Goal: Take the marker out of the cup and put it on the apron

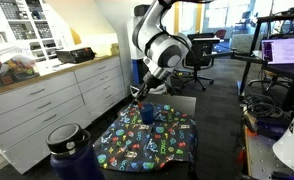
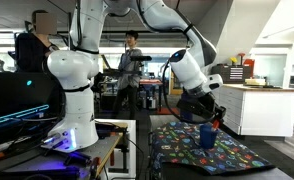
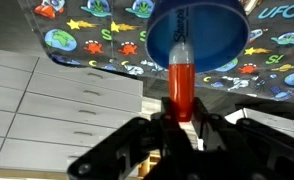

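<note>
Apron (image 1: 157, 140) spread over a small counter (image 1: 187, 101), edges rumpled; cup (image 1: 147, 115) upright on it, toward the apron's far end in that exterior view; white drawer cabinets (image 1: 57, 100) run along one side, close to the counter but not touching the arm; large dark blue jug (image 1: 67, 150) in the foreground, well apart from the cup, not in the way; office chair (image 1: 199, 52) and monitor (image 1: 285, 50) further back; in an exterior view a person (image 2: 132, 60) stands well behind, far from the gripper (image 2: 209, 118). Gripper hangs above and to one side of the cup, tilted toward it; only the marker between them. Marker (image 3: 182, 85) red-orange, long axis tilted and in line with the gripper; lower end shows inside the cup's rim, and whether it touches the bottom I cannot tell; upper end sits between the jaws; jaws drawn narrow, pressed to it on both sides, holding it. The wrist view shows marker and grip; in both exterior views the marker is small but visible, and they show where the cup sits on the apron.
</note>
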Robot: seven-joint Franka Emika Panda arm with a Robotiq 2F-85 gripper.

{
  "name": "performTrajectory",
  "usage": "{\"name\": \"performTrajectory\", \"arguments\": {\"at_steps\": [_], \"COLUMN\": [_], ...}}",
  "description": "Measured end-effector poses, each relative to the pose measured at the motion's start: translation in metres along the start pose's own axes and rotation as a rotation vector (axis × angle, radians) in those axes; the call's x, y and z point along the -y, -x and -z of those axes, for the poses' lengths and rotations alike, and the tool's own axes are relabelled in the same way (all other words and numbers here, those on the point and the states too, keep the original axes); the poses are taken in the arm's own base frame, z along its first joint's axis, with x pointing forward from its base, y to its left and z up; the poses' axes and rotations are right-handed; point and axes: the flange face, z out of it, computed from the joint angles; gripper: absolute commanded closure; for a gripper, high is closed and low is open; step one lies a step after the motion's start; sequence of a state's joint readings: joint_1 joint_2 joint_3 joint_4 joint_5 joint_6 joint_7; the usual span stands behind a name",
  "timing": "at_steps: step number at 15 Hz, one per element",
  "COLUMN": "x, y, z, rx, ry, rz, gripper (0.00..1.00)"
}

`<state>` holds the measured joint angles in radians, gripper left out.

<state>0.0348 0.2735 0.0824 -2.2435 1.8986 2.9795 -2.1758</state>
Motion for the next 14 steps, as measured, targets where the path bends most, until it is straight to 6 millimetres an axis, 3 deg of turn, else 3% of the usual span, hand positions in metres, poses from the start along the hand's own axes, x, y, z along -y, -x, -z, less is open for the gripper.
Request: {"name": "performTrajectory", "arguments": {"at_steps": [14], "x": [-0.003], "y": [-0.02], "z": [0.02], "rx": [-0.052], "ry": [0.024], "rz": [-0.008], "gripper": [0.92]}}
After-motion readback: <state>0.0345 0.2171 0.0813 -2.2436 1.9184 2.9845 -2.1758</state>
